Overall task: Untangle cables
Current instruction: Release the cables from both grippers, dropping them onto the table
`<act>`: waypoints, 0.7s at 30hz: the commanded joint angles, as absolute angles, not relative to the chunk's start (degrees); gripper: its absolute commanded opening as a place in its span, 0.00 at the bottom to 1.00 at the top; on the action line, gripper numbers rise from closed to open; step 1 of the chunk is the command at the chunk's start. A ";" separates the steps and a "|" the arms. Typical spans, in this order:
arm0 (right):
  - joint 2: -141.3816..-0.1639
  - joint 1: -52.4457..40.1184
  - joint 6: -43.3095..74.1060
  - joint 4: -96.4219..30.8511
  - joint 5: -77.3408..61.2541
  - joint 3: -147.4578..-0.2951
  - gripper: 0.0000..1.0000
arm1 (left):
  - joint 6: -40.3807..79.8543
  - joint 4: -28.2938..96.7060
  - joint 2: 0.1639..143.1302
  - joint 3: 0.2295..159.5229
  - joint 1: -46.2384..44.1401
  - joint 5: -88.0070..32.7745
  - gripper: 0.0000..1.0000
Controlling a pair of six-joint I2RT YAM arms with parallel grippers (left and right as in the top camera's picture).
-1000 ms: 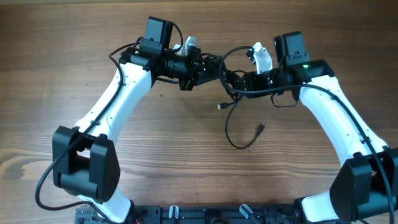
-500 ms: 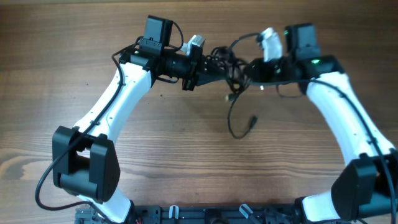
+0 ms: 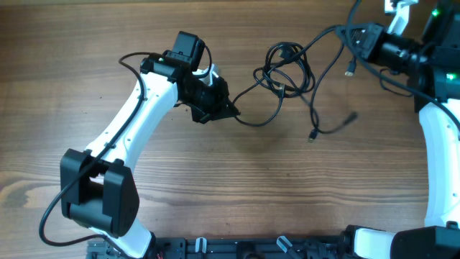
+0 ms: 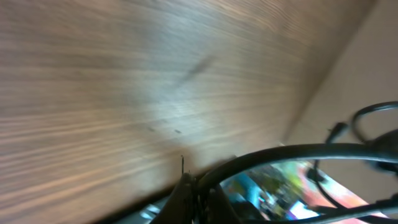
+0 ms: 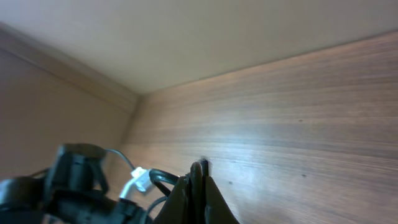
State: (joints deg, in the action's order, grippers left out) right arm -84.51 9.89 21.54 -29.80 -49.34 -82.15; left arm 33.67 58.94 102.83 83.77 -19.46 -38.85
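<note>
At the left gripper (image 3: pixel 227 109), the jaws are pressed together on one strand of the cables (image 3: pixel 255 124). In the left wrist view this strand arches away from the closed tips. It runs to the right, dips in a low curve and climbs into the knot (image 3: pixel 282 85), a cluster of crossing loops hanging above the table (image 3: pixel 108 36). The left gripper is below and left of the knot. The right gripper (image 3: pixel 359 37) is above and right of it, jaws also closed, with several strands running up into it. The cables therefore stretch on a slanted line through the knot, from lower left to upper right. The knot seems slightly nearer the left arm. One plug end (image 3: pixel 313 134) hangs loose below and right of the knot. I judge that pulling along this line may tighten the loops.
</note>
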 commanded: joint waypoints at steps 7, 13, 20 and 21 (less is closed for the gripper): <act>-82.30 15.22 24.25 -30.13 -16.84 -85.06 0.04 | 23.16 63.75 102.87 82.52 -18.37 -24.05 0.04; -82.81 14.44 12.99 -45.15 -28.91 -84.99 0.04 | 22.70 62.70 102.87 82.52 -18.37 -22.41 0.04; -90.52 5.06 3.16 -60.97 -32.03 -82.32 0.04 | 22.74 60.49 102.87 82.52 -18.37 -22.41 0.37; -91.81 3.55 3.22 -60.90 -32.03 -81.91 0.04 | 22.85 60.18 102.87 82.52 -18.37 -22.41 0.42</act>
State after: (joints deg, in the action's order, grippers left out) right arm -88.07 7.20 7.35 -60.88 -30.44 -82.85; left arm 23.29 60.97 102.59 83.09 -18.74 -24.16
